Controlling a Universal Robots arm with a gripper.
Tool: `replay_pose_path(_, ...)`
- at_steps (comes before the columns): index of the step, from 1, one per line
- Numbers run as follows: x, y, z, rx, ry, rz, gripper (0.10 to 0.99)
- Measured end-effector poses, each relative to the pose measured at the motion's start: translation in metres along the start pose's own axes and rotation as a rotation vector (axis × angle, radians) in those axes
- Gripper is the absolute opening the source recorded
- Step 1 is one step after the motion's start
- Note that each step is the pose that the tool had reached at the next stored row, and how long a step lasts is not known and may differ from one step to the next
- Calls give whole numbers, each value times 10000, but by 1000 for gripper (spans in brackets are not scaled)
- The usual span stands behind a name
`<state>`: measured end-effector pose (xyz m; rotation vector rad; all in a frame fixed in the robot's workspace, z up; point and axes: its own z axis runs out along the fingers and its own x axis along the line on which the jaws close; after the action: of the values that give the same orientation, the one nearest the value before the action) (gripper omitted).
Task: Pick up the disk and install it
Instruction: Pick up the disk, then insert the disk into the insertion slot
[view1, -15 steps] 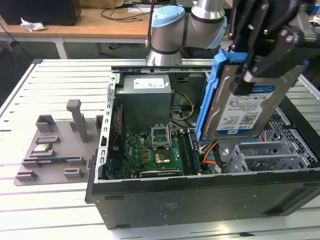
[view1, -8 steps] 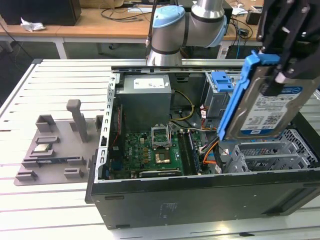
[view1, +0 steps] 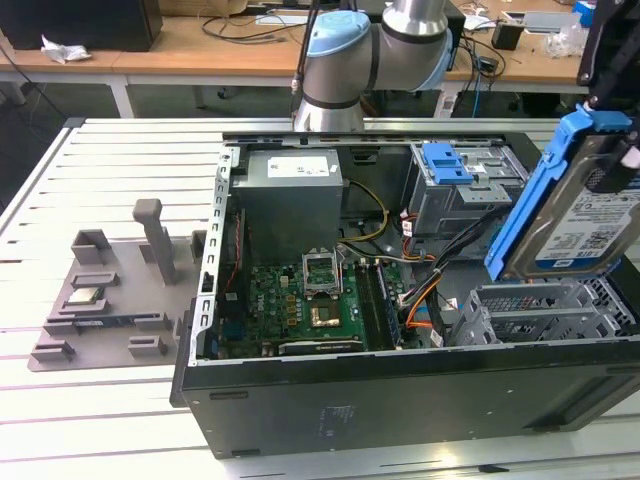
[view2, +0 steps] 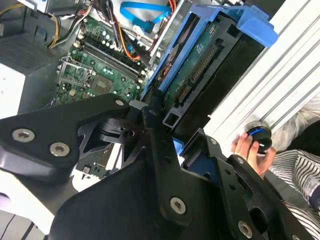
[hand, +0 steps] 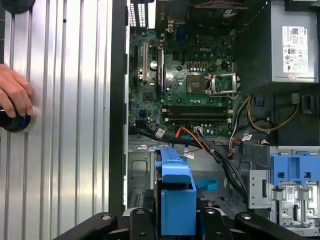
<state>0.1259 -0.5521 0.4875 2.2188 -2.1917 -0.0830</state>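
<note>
The pincer (view2: 175, 132) pinches the disk (view1: 590, 225). In both wrist views its black fingers (hand: 137, 222) press on opposite sides of the drive's blue plastic rail, at one end of the drive. In the exterior view the disk hangs tilted over the open computer case (view1: 400, 400), above the corner of the case at the exterior view's right. Its white-and-blue label faces outward and its blue rails run along the edges. The disk's lower end sits close over the grey drive bay (view1: 540, 310) in that corner of the case. Whether it touches the bay I cannot tell.

Inside the case, the green motherboard (view1: 300, 300) lies near the middle, and the grey power supply (view1: 290, 200) with a white sticker stands at the case's far wall. A second metal cage topped by a bare blue bracket (view1: 447, 162) sits in the far corner of the case, beside the disk. The robot arm (view1: 350, 60) rises just behind the case's far wall.

The case lies on a slatted aluminium desk (view1: 60, 200). A grey moulded fixture (view1: 110, 290) rests on the desk outside the case, toward the exterior view's left. Well apart from the case, a person's hand (hand: 15, 97) rests on a round black knob (hand: 17, 122) with a blue ring, and a striped sleeve (view2: 295, 170) is near it.
</note>
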Motion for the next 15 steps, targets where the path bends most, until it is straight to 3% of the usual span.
replay_pose_path(11, 0, -20, -1, 0, -1, 0, 369)
replay_pose_path(15, 4, -67, 140, -2, -1, 2, 369)
